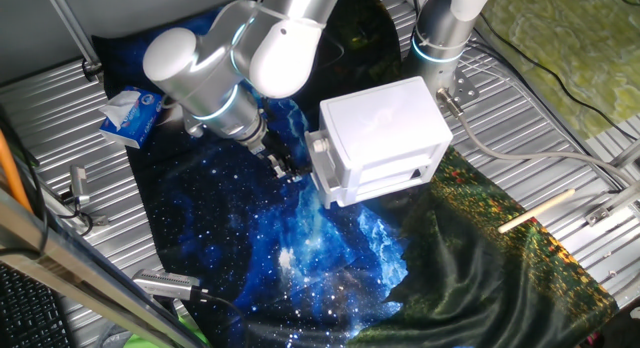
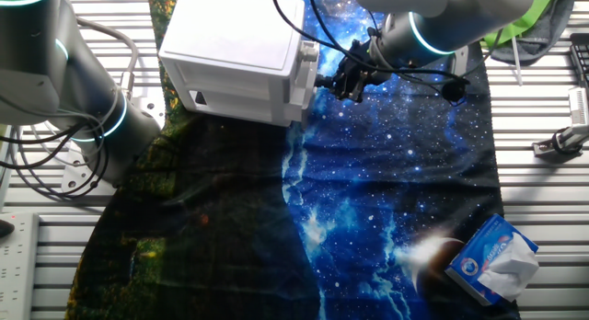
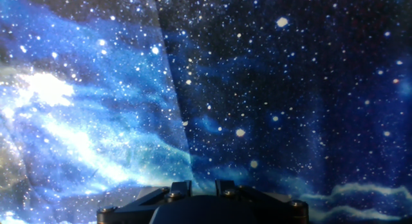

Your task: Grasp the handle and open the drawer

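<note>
The white cabinet (image 1: 385, 128) stands on the starry cloth and also shows in the other fixed view (image 2: 230, 49). Its drawer front (image 1: 322, 173) faces left and carries the small round handle (image 1: 318, 145), which the other fixed view shows too (image 2: 319, 80). My gripper (image 1: 289, 170) hangs just left of the handle and slightly below it, angled down at the cloth, and it holds nothing. The other fixed view puts it close beside the handle (image 2: 342, 81). In the hand view only the finger stubs (image 3: 181, 188) show, with a narrow gap between them. That view shows no drawer.
A blue and white tissue pack (image 1: 130, 116) lies at the cloth's far left corner, also in the other fixed view (image 2: 492, 256). A second arm's base (image 1: 440, 48) stands behind the cabinet. A wooden stick (image 1: 537, 210) lies on the right, and metal parts (image 1: 165, 284) lie at the front left.
</note>
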Controlling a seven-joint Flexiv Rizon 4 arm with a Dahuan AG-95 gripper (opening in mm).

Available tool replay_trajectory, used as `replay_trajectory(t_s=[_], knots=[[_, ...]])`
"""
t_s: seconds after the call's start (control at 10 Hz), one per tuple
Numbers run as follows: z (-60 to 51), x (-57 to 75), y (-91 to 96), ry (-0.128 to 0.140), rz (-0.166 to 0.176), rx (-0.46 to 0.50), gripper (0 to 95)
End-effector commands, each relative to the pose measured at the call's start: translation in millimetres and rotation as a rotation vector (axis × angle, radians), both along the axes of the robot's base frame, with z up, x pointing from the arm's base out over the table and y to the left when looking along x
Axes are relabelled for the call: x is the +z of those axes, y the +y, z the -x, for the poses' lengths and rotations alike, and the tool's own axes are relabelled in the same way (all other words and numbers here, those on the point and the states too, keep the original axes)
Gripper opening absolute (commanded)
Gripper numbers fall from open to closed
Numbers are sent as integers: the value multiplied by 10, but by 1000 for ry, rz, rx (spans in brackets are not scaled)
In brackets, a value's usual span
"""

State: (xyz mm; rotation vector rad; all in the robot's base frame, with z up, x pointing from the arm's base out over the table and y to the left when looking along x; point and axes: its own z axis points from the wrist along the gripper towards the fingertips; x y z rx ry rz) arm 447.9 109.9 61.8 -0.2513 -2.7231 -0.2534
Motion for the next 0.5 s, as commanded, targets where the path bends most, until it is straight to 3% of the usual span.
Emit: replay_trajectory(t_s=[0.1, 0.5], knots=[[-29, -1, -12, -4, 5, 0, 0], [-57, -17, -31, -13, 6, 0, 0]])
